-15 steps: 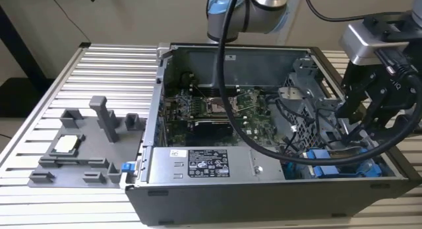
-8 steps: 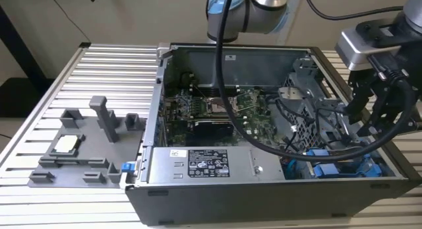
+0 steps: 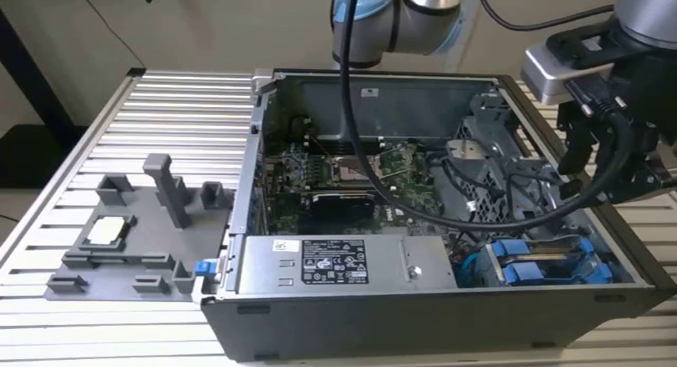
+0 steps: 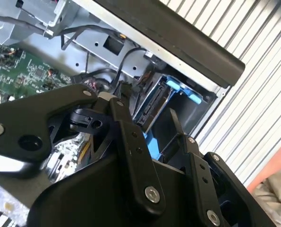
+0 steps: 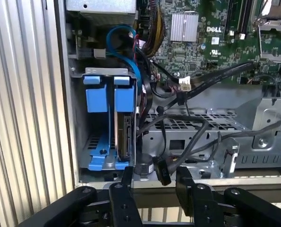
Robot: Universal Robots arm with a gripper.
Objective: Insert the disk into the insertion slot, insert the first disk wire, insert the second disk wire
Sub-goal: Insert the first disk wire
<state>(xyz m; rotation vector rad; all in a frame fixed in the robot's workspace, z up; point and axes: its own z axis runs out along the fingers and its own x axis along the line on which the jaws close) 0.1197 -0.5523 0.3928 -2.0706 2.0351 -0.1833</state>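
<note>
An open computer case (image 3: 423, 319) is seen on a slatted worktop (image 3: 180, 105), with the arm (image 3: 402, 18) reaching over its end at the exterior view's right. The claw (image 5: 155, 182) is released, its two black fingers (image 5: 126, 182) set apart, and it is placed by the case wall in front of the slot (image 5: 77, 123). The disk (image 5: 126, 137) is seated edge-on in that slot, in the compartment nearer the motherboard (image 5: 211, 33), under blue tabs (image 5: 97, 97), with its narrow edge turned toward the claw. A loose black connector (image 5: 161, 171) on a black wire is seen in the gap between the fingers, near the disk's end but apart from it. Whether either finger touches it cannot be told. A blue cable (image 5: 123, 40) is looped beyond the slot, and a perforated cage (image 5: 197, 127) lies beside the disk. In the exterior view a power supply (image 3: 328, 264) is set along the near wall, and a grey fixture (image 3: 116, 240) rests on the worktop, apart from the case.
</note>
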